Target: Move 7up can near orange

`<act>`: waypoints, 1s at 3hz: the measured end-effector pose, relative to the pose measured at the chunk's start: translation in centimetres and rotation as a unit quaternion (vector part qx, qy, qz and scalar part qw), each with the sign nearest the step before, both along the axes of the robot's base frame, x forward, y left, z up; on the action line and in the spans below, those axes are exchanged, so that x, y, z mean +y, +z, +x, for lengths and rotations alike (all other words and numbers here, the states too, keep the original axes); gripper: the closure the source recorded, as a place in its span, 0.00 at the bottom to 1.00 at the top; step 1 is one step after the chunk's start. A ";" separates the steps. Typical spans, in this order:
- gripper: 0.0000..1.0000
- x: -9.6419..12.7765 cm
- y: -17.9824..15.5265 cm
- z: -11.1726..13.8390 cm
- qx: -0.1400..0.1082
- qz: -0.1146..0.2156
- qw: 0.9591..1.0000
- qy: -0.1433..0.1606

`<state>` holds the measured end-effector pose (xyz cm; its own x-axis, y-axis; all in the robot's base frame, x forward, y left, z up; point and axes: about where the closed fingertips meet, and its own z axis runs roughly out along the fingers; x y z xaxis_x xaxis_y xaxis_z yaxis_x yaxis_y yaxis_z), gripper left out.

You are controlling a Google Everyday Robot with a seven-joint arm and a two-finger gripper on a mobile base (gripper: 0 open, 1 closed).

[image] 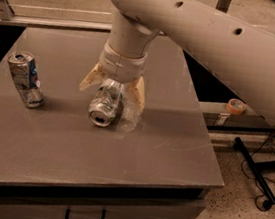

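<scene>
The 7up can (103, 108), silver and dented, lies on its side in the middle of the grey table (47, 145) with its open top facing the front edge. My gripper (111, 97) hangs directly over it. It is open, with one tan finger (87, 79) to the can's left and the other to its right. The fingers straddle the can's rear half without closing on it. The orange is hidden behind my wrist and gripper.
A silver can with blue markings (25, 79) stands tilted at the table's left. A roll of tape (236, 106) lies on a low ledge right of the table. Black metal legs (255, 172) stand on the floor at the right. A drawer handle (84, 218) is below the front edge.
</scene>
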<state>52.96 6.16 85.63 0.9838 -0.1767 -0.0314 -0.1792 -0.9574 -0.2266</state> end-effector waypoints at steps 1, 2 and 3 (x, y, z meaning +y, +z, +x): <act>0.42 1.0 -1.7 0.5 -0.002 -0.011 1.000 -0.012; 0.65 1.2 -2.2 1.5 -0.003 -0.025 0.999 -0.041; 0.87 -1.3 1.0 4.8 -0.033 -0.001 0.990 -0.135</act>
